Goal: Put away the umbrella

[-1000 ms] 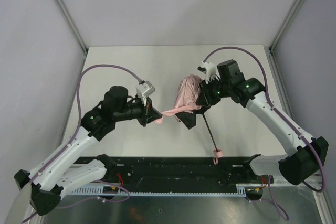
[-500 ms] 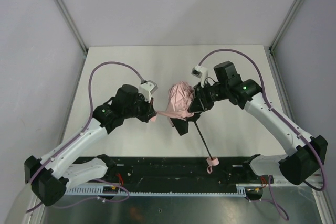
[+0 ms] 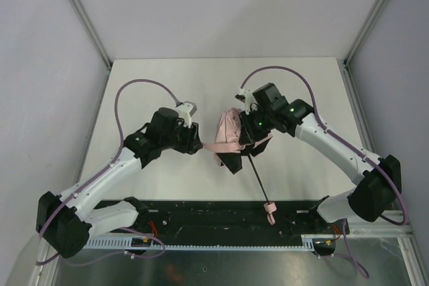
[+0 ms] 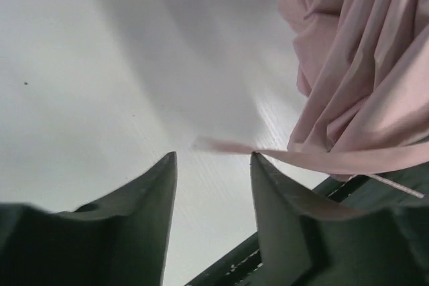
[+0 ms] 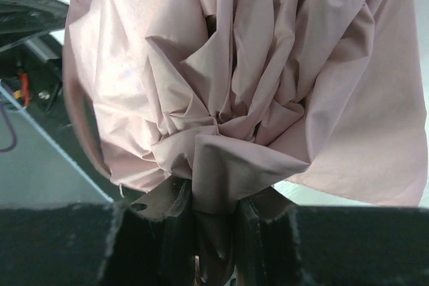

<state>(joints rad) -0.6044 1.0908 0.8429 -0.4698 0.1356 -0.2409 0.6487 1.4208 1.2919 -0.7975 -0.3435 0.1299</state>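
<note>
Bright, even light is thrown from above and soft shadows are cast on the white surface [image 3: 201, 78] (the near jaws are rendered blurred in both wrist views).

Umbrella [image 3: 230, 129] pale pink; shaft [image 3: 258, 180] black; table [image 3: 167, 85] white.
</note>
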